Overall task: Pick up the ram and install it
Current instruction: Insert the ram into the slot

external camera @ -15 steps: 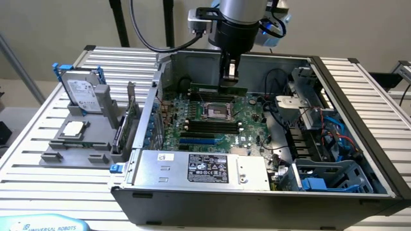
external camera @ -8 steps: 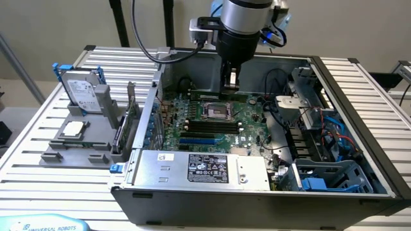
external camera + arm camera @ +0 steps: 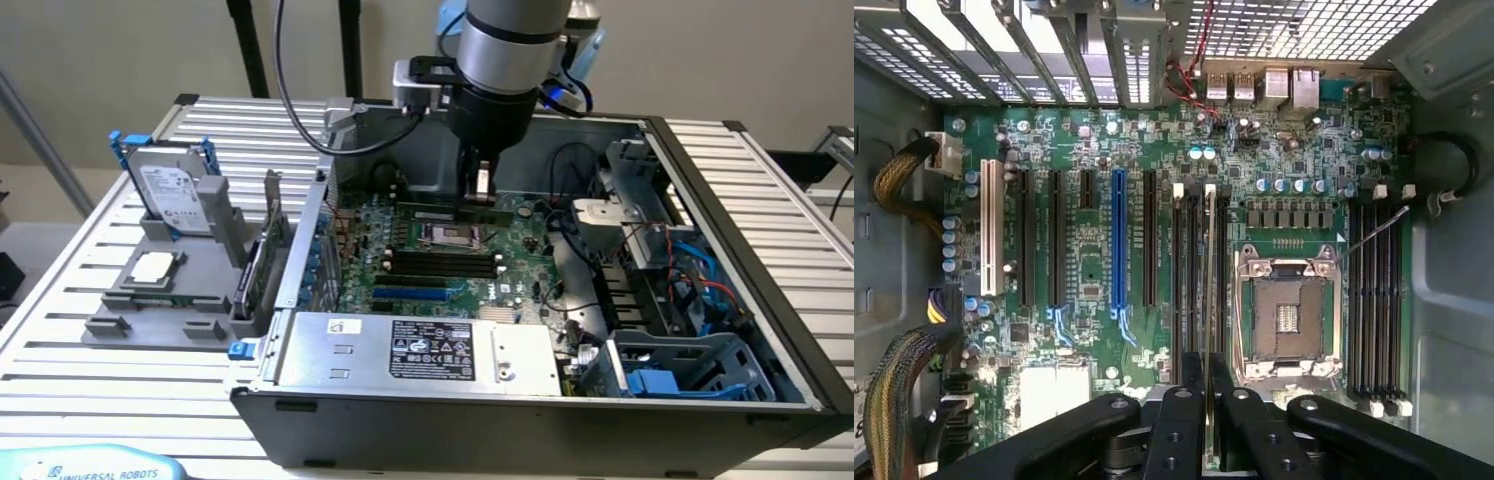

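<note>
Claw [image 3: 478, 195] [image 3: 1208, 378] pinched narrow on the ram [image 3: 447, 212] [image 3: 1210, 262], down inside the open case [image 3: 534, 430].
Ram sits edge-on over the black slots [image 3: 1184, 280] just beside the empty socket [image 3: 445, 237] [image 3: 1287, 315], on its near side in the exterior view; seated or not, cannot tell. Second slot bank [image 3: 434, 262] on the socket's far side. Power supply [image 3: 414, 350] nearer. Drive [image 3: 174, 190] outside the case, at the exterior view's left.

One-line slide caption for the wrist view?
Gripper clamps the ram edge-on above the motherboard's black memory slots, beside the empty processor socket.
</note>
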You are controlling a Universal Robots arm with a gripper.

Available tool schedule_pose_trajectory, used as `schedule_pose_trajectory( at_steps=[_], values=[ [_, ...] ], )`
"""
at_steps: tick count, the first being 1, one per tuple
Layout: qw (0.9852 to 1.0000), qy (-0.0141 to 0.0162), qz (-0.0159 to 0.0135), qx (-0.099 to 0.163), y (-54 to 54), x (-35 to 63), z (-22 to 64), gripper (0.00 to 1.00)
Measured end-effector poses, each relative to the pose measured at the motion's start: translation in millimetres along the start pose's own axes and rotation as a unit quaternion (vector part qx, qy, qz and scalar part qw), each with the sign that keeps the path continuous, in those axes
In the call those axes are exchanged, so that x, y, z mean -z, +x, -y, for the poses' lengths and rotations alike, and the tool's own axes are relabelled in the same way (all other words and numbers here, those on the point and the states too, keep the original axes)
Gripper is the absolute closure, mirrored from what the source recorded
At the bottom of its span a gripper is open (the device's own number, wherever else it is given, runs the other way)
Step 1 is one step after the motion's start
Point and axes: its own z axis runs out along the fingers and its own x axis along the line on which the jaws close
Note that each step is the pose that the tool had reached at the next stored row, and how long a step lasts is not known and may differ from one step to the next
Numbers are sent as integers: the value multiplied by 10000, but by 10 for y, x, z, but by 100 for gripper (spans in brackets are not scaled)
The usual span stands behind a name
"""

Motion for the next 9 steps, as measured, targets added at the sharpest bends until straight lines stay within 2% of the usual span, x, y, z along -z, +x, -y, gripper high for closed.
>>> schedule_pose_trajectory(
  at_steps=[9],
  values=[
    [9998, -16, -11, 209, 14, -151, 3, 86]
  ],
)
